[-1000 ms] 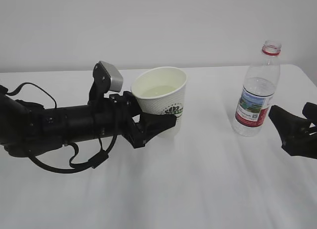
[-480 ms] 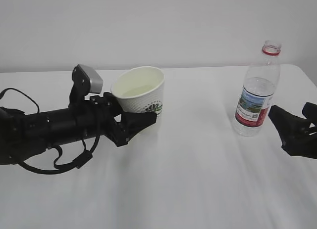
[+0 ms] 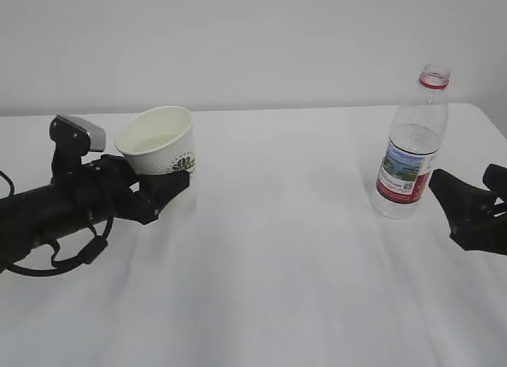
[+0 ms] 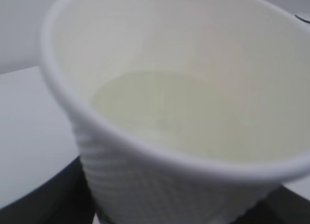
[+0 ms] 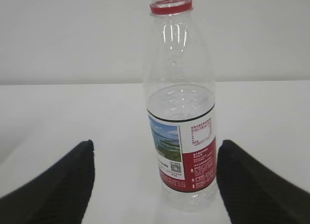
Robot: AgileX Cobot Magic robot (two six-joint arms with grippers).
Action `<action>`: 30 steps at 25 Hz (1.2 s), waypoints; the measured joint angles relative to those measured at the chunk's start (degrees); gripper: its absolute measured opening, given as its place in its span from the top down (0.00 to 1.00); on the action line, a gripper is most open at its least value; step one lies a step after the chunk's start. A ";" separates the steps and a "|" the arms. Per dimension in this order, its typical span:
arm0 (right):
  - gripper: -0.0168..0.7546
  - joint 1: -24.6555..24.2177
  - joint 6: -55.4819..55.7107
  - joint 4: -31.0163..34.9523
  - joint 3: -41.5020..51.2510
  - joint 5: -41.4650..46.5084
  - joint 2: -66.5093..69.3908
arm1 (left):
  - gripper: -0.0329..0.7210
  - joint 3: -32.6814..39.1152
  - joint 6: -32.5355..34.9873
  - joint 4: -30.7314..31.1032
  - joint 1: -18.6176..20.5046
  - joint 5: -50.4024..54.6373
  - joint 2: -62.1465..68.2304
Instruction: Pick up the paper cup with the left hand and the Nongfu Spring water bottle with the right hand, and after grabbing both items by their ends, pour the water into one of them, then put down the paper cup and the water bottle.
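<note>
The paper cup (image 3: 158, 139) is white and dotted with a green logo, and my left gripper (image 3: 164, 179) is shut on its lower part at the left of the table. It leans slightly. In the left wrist view the paper cup (image 4: 169, 112) fills the frame, with pale water (image 4: 164, 105) in its bottom and black fingers (image 4: 46, 200) low at its sides. The Nongfu Spring water bottle (image 3: 409, 153) stands upright and uncapped at the right, partly full. My right gripper (image 3: 469, 191) is open just to its right, apart from it. The bottle (image 5: 181, 132) stands beyond the open right gripper (image 5: 156, 154).
A white tabletop (image 3: 285, 248) stretches between the two arms, with a pale wall (image 3: 253, 42) behind it. The left arm's cable loop (image 3: 75, 252) hangs close to the table surface.
My left arm has carried the paper cup well to the left, from the table's middle to its left part. The bottle and right gripper have not moved.
</note>
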 joint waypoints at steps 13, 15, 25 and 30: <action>0.21 0.00 0.00 -0.09 0.00 0.00 0.00 | 0.29 1.55 5.71 -14.02 0.21 -0.10 0.00; 0.21 0.00 0.00 -0.09 0.00 0.00 0.00 | 0.29 1.55 5.86 -15.29 0.21 -0.10 0.00; 0.21 0.00 -1.60 -0.09 0.00 0.00 0.00 | 0.29 1.55 8.68 -22.20 0.21 -0.25 1.84; 0.21 0.00 -2.21 -0.09 0.00 0.00 0.00 | 0.29 1.55 8.76 -22.20 0.21 -0.25 4.53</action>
